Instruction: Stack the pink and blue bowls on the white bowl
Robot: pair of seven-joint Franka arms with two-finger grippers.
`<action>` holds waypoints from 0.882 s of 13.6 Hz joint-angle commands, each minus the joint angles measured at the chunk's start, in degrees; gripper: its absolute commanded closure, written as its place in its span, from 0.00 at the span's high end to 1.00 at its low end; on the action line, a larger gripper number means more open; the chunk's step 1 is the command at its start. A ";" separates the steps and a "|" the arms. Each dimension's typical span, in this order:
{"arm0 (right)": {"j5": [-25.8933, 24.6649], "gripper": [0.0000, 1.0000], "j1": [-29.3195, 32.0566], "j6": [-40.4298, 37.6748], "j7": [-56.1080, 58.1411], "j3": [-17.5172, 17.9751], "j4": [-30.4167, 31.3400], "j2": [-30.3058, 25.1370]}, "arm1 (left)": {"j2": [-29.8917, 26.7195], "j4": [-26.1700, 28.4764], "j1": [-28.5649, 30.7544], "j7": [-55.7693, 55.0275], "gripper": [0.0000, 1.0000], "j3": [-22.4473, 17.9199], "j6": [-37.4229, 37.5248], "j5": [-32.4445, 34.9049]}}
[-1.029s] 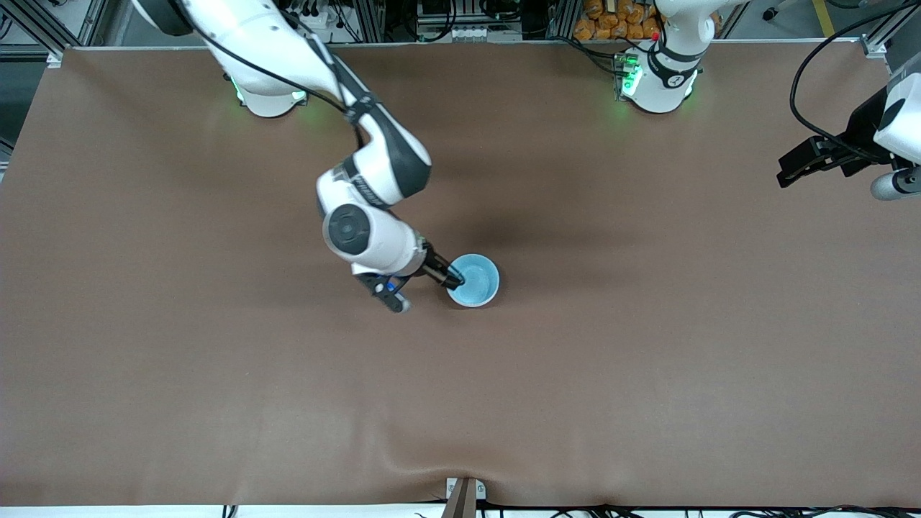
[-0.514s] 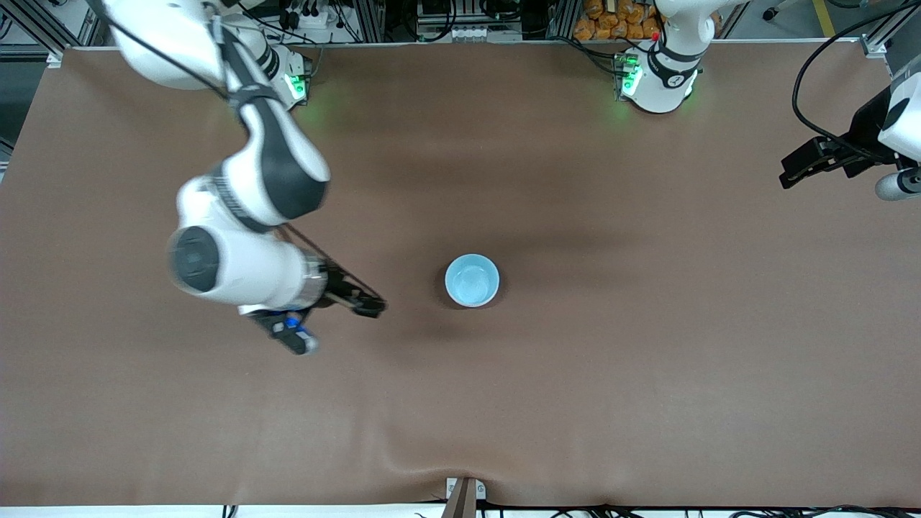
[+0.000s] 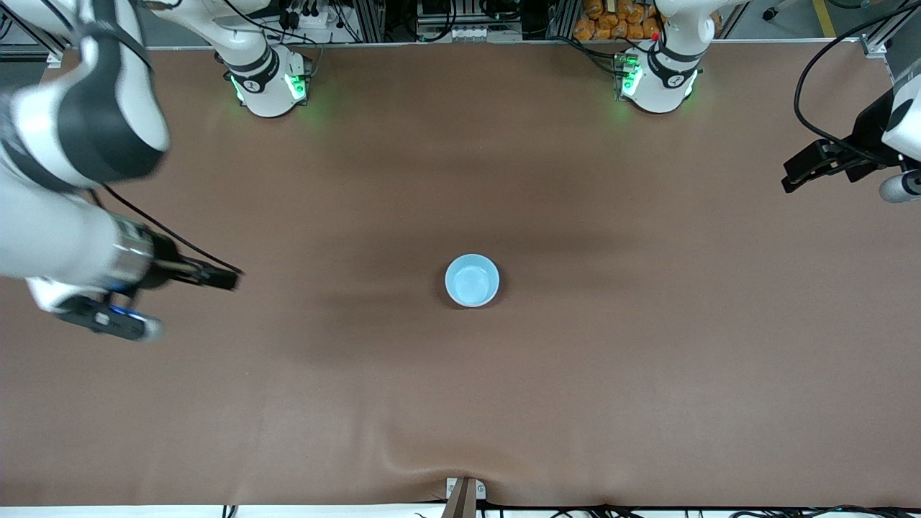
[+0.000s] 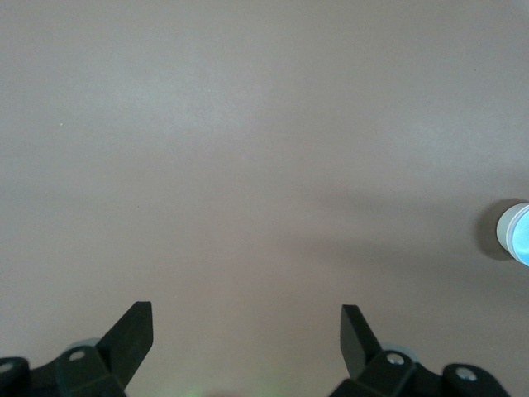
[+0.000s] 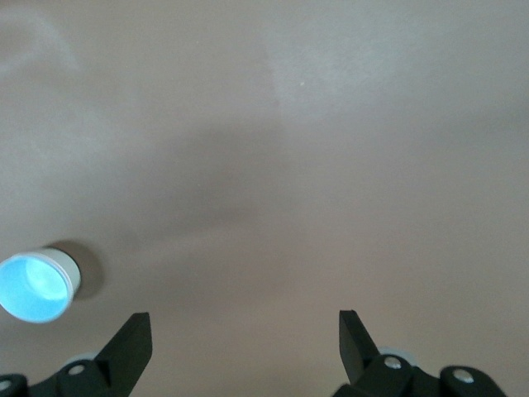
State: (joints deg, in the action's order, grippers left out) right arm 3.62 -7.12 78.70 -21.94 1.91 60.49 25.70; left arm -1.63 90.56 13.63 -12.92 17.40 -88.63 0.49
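Observation:
The blue bowl sits upright in the middle of the table, its sky-blue inside facing up. In the right wrist view a white outer wall wraps round the blue bowl, which I take for the white bowl under it. The pink bowl is hidden. My right gripper hangs open and empty over bare table toward the right arm's end, well apart from the bowls; its fingers stand wide. My left gripper waits open and empty over the left arm's end, with the blue bowl at that view's edge.
The brown table mat has a raised wrinkle at its edge nearest the front camera. The two arm bases stand along the edge farthest from that camera.
My right gripper has left the blue bowl's rim and swung away toward the right arm's end of the table. The bowl has stayed put. The left arm has hardly moved.

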 commanded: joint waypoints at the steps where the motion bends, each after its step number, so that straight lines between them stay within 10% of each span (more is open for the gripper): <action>1: -2.04 1.00 2.02 -3.54 4.87 1.25 1.56 -6.60 | -0.04 0.05 -9.81 1.06 1.00 -10.16 -0.66 0.47; 12: -4.94 1.00 3.16 7.09 6.38 1.25 35.58 -33.87 | 1.02 -0.21 -13.01 3.86 1.00 -12.75 -1.20 -0.49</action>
State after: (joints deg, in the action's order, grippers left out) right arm 0.06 -5.09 84.24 -16.38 2.01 90.57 -4.08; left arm 0.21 90.57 0.81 -11.81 4.64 -90.21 0.51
